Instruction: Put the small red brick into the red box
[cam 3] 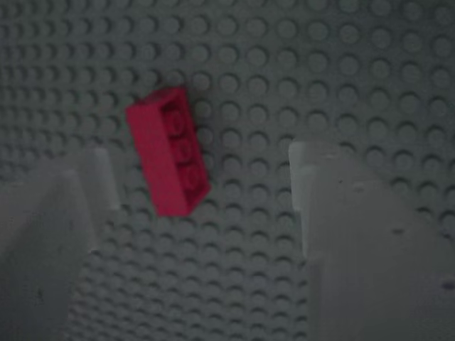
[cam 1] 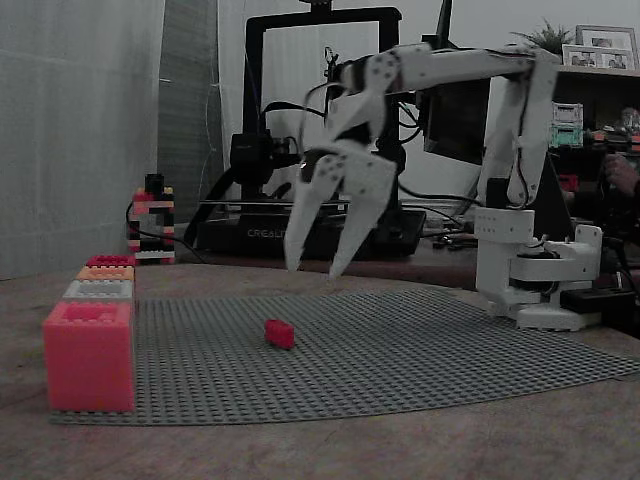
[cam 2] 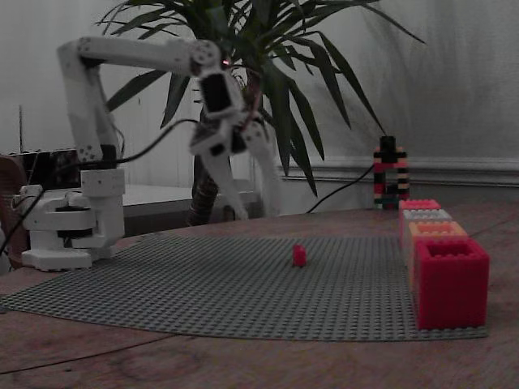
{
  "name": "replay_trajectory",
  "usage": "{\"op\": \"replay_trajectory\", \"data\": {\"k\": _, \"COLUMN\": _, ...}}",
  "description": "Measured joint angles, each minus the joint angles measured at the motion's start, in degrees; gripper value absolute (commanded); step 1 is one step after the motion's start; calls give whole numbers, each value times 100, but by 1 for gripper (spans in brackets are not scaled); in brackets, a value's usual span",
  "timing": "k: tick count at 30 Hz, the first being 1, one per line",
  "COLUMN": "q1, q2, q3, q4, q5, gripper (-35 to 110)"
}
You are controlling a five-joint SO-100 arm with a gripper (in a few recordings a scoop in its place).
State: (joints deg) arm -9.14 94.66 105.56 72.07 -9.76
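While hand hangs spread over red brick, red box at mat corner

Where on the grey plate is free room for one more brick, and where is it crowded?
Bare: the grey plate between the small red brick and the arm's base, also nearer the camera. Crowded: its left edge in a fixed view, where the red box heads a row of boxes.

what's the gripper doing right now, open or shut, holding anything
Gripper: open, holding nothing, hanging above the small red brick, which lies on the grey baseplate.
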Motion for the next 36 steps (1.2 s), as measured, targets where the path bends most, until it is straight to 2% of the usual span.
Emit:
{"op": "replay_trajectory", "data": {"k": 6, "q1": -325, "q2": -1266, "q3": -967, "q4": 26, "q5": 53, "gripper": 22}}
{"op": "replay_trajectory", "data": {"k": 14, "q1": -598, "q2": -2048, "q3": -1775, "q4": 26, "q5": 158, "gripper": 21}}
{"op": "replay_trajectory", "data": {"k": 32, "q1": -598, "q2": -2610, "q3": -2092, "q4": -167, "q5": 158, "gripper": 18}}
{"op": "replay_trajectory", "data": {"k": 36, "q1": -606, "q2": -2733, "q3": -2153, "q4": -246, "q5": 158, "gripper": 12}}
